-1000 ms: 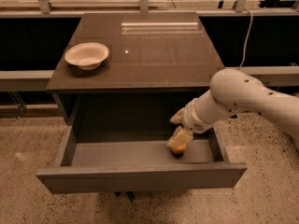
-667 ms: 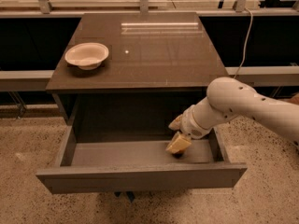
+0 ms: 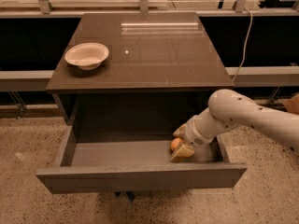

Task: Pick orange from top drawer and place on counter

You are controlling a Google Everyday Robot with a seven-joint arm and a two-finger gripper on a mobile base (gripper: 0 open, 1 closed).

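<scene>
Barely halfway, I'd say. The orange (image 3: 175,144) is low in the right front part of the top drawer (image 3: 140,177). The gripper (image 3: 179,146) is down in there too, jaws closing around it. Lifting it out onto the table (image 3: 154,55) above the drawer is all to come.

A white bowl (image 3: 87,55) stands upright (shallow, with a broad rim). A pale cable (image 3: 245,36) hangs at the rear right, above the speckled floor (image 3: 28,195).

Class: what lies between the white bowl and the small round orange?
Camera view: only bare glossy brown counter; the gripper is at the orange in the grey drawer.
</scene>
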